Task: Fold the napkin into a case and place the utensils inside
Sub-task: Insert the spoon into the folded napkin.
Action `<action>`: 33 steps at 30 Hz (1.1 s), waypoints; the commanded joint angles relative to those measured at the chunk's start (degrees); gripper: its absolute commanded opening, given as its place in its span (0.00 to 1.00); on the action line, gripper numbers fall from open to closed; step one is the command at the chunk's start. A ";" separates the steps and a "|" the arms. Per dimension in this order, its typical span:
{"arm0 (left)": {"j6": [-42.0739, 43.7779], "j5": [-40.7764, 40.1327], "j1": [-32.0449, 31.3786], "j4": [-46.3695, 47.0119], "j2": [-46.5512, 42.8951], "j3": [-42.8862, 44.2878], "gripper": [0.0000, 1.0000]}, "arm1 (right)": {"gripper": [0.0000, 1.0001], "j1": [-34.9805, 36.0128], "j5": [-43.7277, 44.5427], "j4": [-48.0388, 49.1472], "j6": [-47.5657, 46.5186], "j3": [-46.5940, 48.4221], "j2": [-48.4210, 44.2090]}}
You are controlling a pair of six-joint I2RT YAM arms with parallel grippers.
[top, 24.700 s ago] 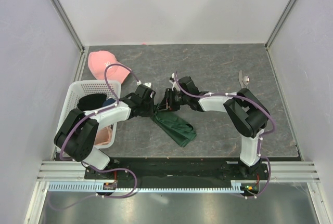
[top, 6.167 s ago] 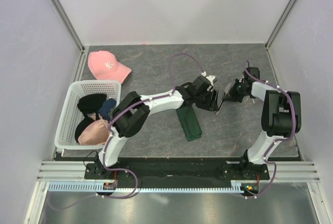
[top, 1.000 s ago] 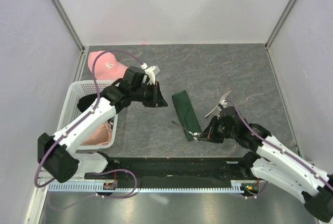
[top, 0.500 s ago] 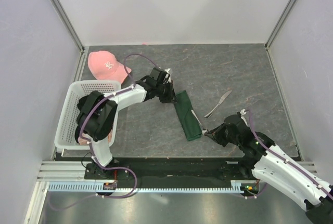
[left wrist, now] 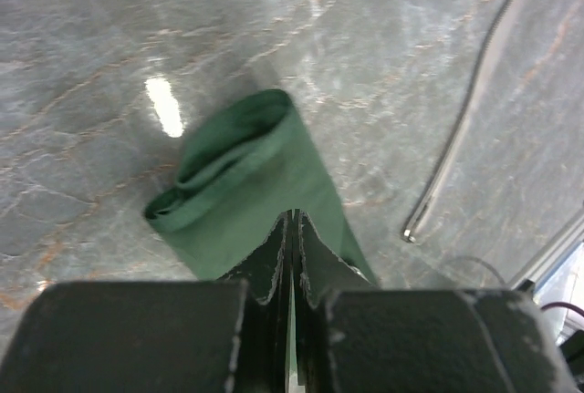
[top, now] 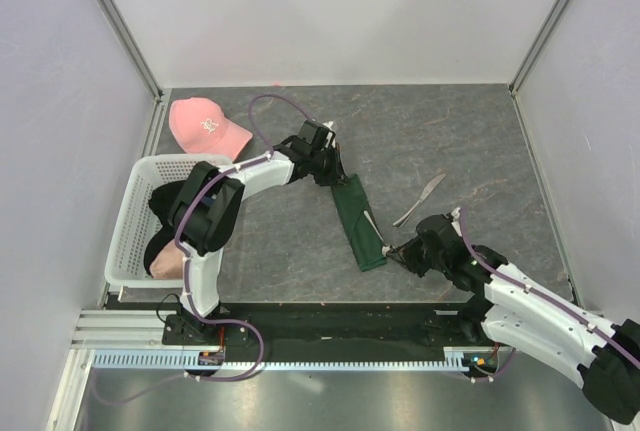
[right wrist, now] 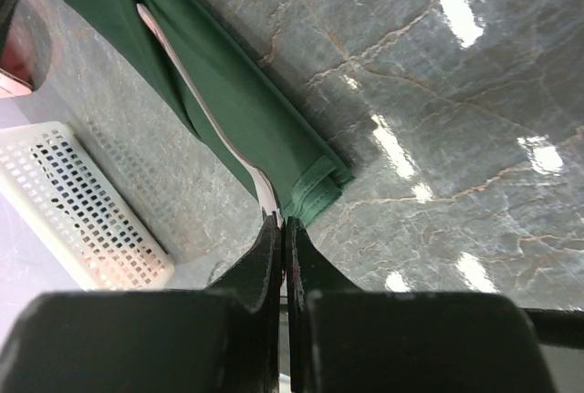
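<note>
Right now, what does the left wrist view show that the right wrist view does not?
Only left wrist: the open end of the napkin case, in front of the left gripper, and a loose utensil on the table. Only right wrist: the right gripper holding a second utensil lying along the case, and the white basket. Both: the green case.

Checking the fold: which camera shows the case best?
The top view. The whole case is in sight there, both ends included, with the left tool at its far end. The left wrist view shows only one layered end. The right wrist view shows the near end, with a utensil lying along it.
</note>
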 commanded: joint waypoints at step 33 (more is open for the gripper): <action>-1.13 -1.66 1.06 -2.17 4.24 1.41 0.02 | 0.00 -0.06 4.86 19.33 0.32 -1.87 12.85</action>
